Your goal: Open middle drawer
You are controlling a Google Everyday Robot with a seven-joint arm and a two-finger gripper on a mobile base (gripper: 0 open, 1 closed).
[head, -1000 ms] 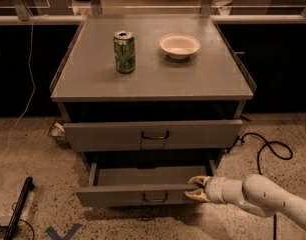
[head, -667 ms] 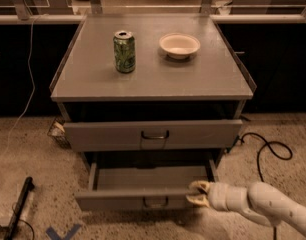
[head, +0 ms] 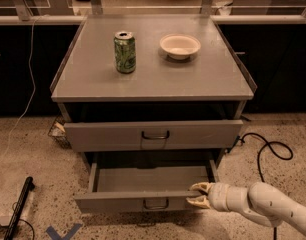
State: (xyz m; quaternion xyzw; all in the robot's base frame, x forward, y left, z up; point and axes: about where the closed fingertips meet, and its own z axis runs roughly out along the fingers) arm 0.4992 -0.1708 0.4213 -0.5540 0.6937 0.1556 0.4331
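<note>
Drawer pull in hand: middle drawer (head: 113, 202) out, claw (head: 199, 194) at its right end

The middle drawer sat below the surface (head: 143, 84), under a taller, wider-fronted drawer (head: 108, 135), and stood well drawn out, with its plain grey tray open to view. Its low front ran left to right across the view, and its small loop handle (head: 155, 203) hung at the centre, untouched. The claw sat at the right end of that front, well to the right of the handle. One finger (head: 200, 186) lay over the top edge and the other lower against the face, and the claw was opening at the front panel itself. The white arm (head: 263, 206) came in from the right, lying nearly along the front's long axis. Any further pull would have to run toward the camera, across that axis. With a grip so far off centre, the drawer could rack in its slides. The opening looked largely done. The taller drawer above also stood slightly proud of the cabinet. On the surface a green can (head: 125, 52) stood upright, with a pale bowl (head: 180, 45) near it to the right, both well apart from the work. A black cable (head: 265, 149) looped on the floor to the right
</note>
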